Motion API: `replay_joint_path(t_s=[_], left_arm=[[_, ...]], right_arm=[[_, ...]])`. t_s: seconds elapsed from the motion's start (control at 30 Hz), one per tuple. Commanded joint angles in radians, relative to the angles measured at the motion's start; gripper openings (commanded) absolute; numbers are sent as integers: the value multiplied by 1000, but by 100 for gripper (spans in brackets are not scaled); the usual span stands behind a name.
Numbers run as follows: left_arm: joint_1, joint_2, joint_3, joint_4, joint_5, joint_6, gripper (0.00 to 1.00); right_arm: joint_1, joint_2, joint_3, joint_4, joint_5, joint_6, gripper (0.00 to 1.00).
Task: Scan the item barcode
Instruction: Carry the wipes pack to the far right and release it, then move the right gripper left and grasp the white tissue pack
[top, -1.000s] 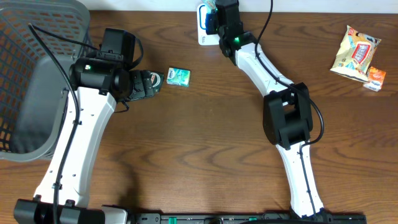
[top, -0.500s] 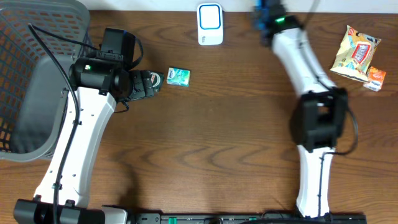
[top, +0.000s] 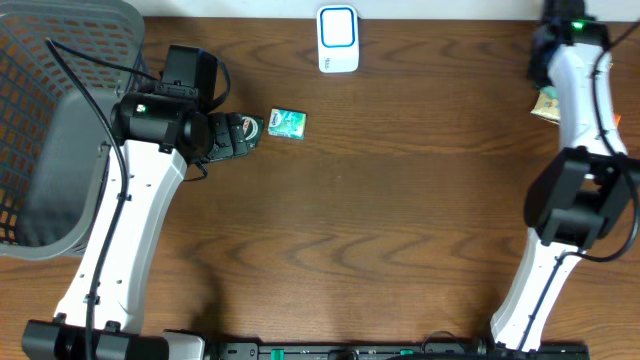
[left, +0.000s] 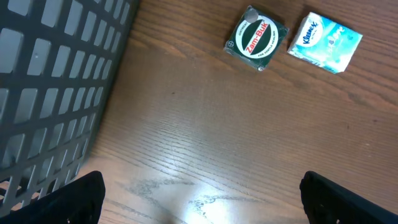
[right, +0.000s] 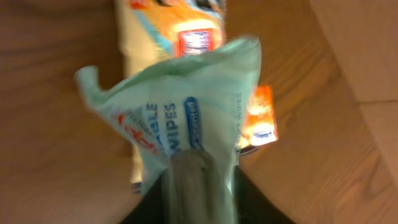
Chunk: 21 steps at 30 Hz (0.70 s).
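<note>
The item is a pale green wipes packet (right: 180, 106). It sticks up, blurred, from between the dark fingers of my right gripper (right: 199, 186), which is shut on its lower end. No barcode shows on it. In the overhead view the right gripper (top: 545, 62) is at the far right back of the table, well away from the white scanner (top: 338, 38) at the back middle. My left gripper (left: 202, 199) hangs open over bare wood with nothing between its fingers.
Below the wipes packet lie a snack bag (right: 168, 25) and a small orange box (right: 261, 115). A green Zam-Buk tin (left: 256, 37) and a small teal and white box lie ahead of the left gripper. A grey mesh basket (top: 40, 120) stands at the left.
My right arm has swung from the scanner to the far right back corner with the wipes packet. The left arm has not moved.
</note>
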Motion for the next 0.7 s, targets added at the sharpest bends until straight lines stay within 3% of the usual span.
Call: replay_joint_path(t_s=[0.0,0.13,0.43,0.57,0.67], left_arm=[[2,-2,2,-2,-16,-5,99],[2,-2,2,-2,-16,-5,98],[2,-2,2,-2,-16,-5,98],[2,-2,2,-2,-16,-5,99],[2,-2,2,-2,-16,-5,99]], right_arm=[[-48,-5,0,-21,-87,-3,60],[-79,-5,0,-48,-245,-2,78],[-55,-5,-22,-85,-985,-3,78],[15,-5,-67,-85,-1151,-3,80],[93,-5,-106,-71,-1152,-3,86]])
